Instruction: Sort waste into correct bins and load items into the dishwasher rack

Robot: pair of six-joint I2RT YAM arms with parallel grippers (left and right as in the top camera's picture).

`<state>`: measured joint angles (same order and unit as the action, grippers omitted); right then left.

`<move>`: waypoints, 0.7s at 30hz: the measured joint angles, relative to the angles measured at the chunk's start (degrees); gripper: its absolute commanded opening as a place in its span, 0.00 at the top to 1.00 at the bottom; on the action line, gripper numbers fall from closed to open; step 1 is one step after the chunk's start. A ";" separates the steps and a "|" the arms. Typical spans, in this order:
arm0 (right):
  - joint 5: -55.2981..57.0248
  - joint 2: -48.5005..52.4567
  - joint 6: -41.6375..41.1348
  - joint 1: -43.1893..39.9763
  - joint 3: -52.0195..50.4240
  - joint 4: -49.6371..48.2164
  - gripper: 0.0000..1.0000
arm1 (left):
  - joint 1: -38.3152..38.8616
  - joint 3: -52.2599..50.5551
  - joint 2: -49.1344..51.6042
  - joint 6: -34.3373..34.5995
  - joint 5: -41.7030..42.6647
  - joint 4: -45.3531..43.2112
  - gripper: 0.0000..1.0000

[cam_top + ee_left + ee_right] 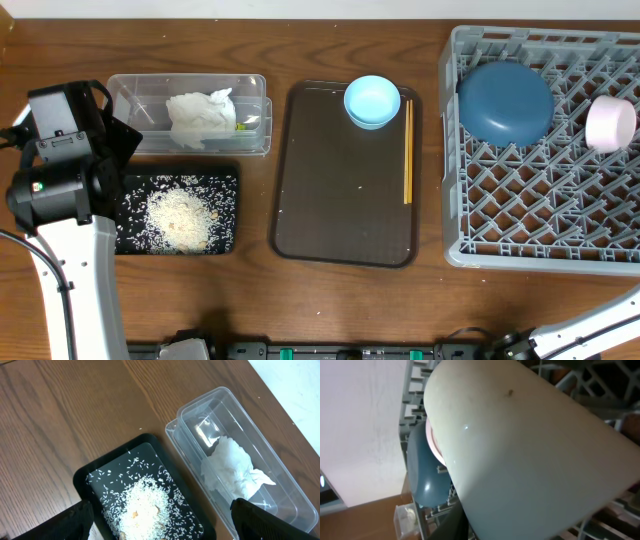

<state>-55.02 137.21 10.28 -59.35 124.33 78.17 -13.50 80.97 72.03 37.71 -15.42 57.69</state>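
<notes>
My left gripper (162, 527) hangs open over the white rice (145, 505) heaped in the black tray (100, 467). Beside it, the clear tub (140, 95) holds the crumpled napkin (200, 118), with a bit of yellow-green wrapper (239, 126) next to it. The grey rack (452, 150) carries the upturned dark-blue bowl (506, 102) and the white-pinkish bowl (610, 123) at its right edge. Another white dish fills the right wrist view, lying against one dark finger (457, 522); the other finger is hidden. The light-blue bowl (372, 100) and chopsticks (408, 150) lie on the brown tray.
The brown serving tray (340, 200) sits mid-table between the bins and the rack. My left arm (60, 170) stands at the table's left edge, overlapping the black tray's left end. Part of the right arm (590, 330) shows at the bottom right.
</notes>
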 measured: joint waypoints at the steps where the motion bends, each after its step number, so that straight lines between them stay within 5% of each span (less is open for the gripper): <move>1: -0.11 0.00 0.42 0.00 0.00 0.17 0.85 | 0.00 0.00 0.00 0.02 0.00 0.00 0.10; 14: -14.01 0.90 7.13 0.00 -0.07 0.04 0.92 | 0.00 0.00 -0.02 0.02 0.00 0.02 0.10; 21: -20.50 0.92 8.92 0.42 -0.15 -8.37 0.92 | 0.00 0.00 0.00 0.02 0.00 0.02 0.10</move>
<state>-75.53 138.12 19.20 -58.94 124.18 69.80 -13.50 80.97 72.03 37.74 -15.42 57.71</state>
